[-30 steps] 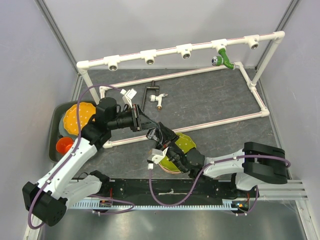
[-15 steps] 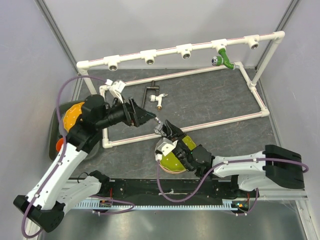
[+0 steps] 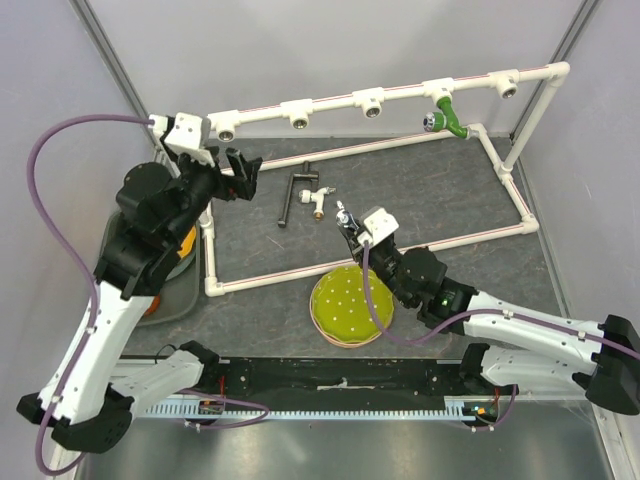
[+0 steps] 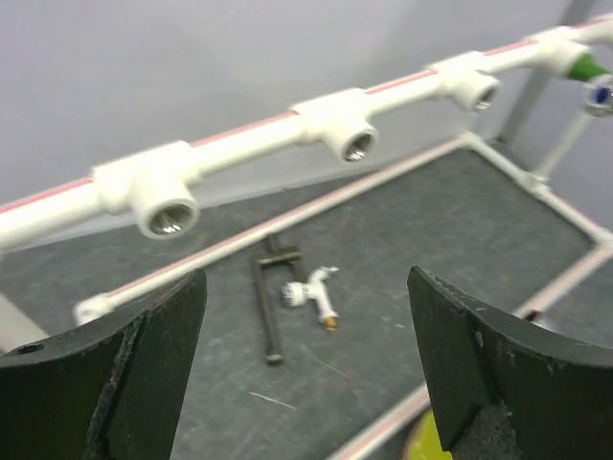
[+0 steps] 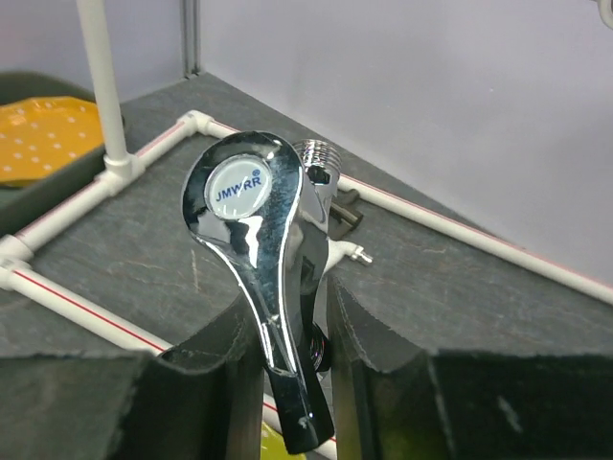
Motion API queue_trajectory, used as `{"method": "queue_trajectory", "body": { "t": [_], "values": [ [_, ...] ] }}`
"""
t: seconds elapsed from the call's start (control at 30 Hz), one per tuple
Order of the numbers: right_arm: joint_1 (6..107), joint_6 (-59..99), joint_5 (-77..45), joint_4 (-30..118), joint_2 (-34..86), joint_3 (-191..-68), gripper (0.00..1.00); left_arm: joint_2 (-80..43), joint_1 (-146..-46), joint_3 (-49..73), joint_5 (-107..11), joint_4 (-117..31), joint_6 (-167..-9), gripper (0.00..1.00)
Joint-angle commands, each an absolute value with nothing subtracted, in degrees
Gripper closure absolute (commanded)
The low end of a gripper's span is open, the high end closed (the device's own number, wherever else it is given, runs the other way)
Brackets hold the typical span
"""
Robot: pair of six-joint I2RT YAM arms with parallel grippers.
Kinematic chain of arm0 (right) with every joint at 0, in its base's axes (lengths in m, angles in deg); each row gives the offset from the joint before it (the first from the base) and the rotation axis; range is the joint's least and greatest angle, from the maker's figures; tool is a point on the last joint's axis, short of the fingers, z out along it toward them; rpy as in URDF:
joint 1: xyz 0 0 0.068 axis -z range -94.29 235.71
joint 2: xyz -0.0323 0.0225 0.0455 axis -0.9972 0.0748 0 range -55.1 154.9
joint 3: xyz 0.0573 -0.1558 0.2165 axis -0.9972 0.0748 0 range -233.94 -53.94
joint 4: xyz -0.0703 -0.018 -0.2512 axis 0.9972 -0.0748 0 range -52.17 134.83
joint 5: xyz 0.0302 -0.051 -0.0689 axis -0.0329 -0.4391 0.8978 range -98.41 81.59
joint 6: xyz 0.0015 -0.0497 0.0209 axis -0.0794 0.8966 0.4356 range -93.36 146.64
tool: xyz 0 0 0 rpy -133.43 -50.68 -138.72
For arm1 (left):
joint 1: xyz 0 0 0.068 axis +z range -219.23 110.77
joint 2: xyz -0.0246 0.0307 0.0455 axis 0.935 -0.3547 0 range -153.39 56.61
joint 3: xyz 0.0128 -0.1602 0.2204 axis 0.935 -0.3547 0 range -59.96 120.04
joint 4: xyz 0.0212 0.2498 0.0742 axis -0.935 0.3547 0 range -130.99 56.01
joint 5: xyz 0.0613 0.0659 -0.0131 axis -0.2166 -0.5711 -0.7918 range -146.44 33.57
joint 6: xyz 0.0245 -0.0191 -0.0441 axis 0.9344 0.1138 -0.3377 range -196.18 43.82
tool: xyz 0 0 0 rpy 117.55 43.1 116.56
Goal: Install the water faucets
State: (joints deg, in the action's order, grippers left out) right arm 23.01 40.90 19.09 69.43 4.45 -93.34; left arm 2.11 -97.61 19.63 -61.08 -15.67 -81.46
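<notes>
The shiny silver faucet (image 5: 261, 251) with a lever handle stands upright between the fingers of my right gripper (image 5: 292, 326), threaded end up. From above, that right gripper (image 3: 348, 224) hovers over the mat's middle, just behind the green disc. The white faucet (image 3: 320, 198) with a brass end lies on the mat beside the black L-shaped bar (image 3: 289, 197). My left gripper (image 3: 240, 172) hangs open near the frame's rear left; in its own view the left gripper (image 4: 306, 331) holds nothing and the white faucet (image 4: 311, 295) lies below and beyond it.
A white pipe frame (image 3: 330, 104) with several tee sockets crosses the back; a green tap (image 3: 449, 114) hangs from one socket at the right. A yellow-green dotted disc (image 3: 352, 305) lies near the front. A dark tray (image 3: 190, 288) sits at the left edge.
My left gripper opened and pulled back up to the rear left. The right arm carried the silver faucet away from the disc, rightward and toward the back.
</notes>
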Motion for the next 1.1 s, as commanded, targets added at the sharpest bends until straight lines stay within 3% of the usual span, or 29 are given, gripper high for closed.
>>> {"method": "queue_trajectory", "body": {
  "t": [0.0, 0.13, 0.37, 0.6, 1.07],
  "values": [
    [25.24, 27.27, 13.04, 65.14, 6.15, -99.64, 1.00, -1.83, -97.53, 21.95, -72.17, -22.17, -71.44, 0.08],
    [27.08, 21.11, 11.28, 65.13, 8.79, -103.68, 1.00, -4.29, -96.21, 21.96, -75.14, -30.25, -60.92, 0.04],
    [29.10, 13.11, 11.71, 65.22, 11.25, -108.34, 1.00, -13.95, -93.92, 30.82, -54.52, -25.62, -49.13, 0.04],
    [29.20, 11.61, 16.80, 60.40, 10.91, -111.07, 1.00, -16.86, -92.96, 27.86, -50.91, -25.08, -37.61, 0.07],
    [29.99, 14.51, 16.55, 58.98, 21.52, -122.75, 1.00, -23.89, -91.64, 23.19, -60.39, -32.55, -32.06, 0.22]
  ]
}}
